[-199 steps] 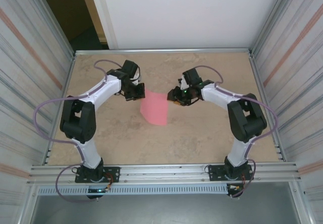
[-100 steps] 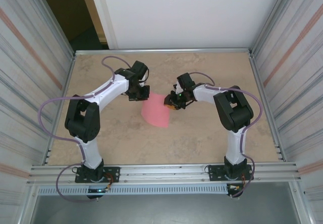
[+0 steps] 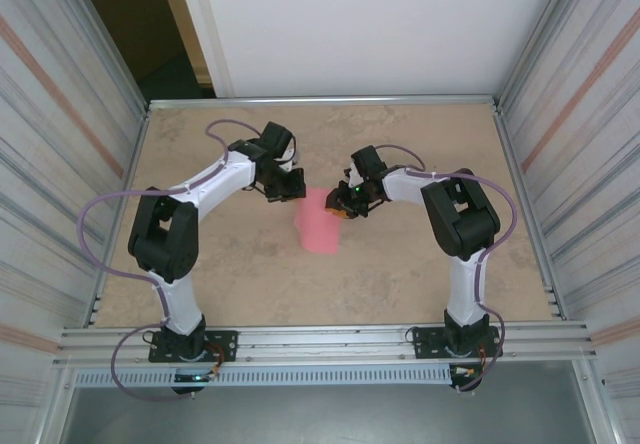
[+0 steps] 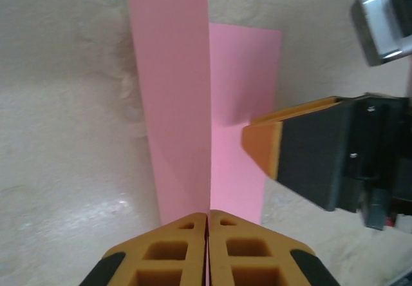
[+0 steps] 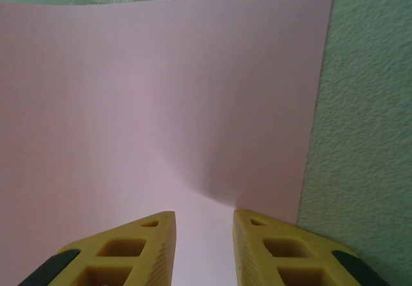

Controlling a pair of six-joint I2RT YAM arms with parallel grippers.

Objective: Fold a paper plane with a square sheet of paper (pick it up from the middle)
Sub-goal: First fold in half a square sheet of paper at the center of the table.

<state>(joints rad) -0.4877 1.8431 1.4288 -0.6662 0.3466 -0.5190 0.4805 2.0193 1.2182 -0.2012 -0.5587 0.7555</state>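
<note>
Item 1: square sheet of paper [image 3: 318, 226], mid-table [image 3: 430, 264], between the grippers; narrower than 0.5 s ago, left half now raised.
Item 2: left gripper [image 4: 207, 216], closed on the raised half's edge, shifted right.
Item 3: right gripper [image 5: 203, 216], jaws parted, gripping nothing, over the flat half.
Judgement: centre fold begun, uncreased.
</note>
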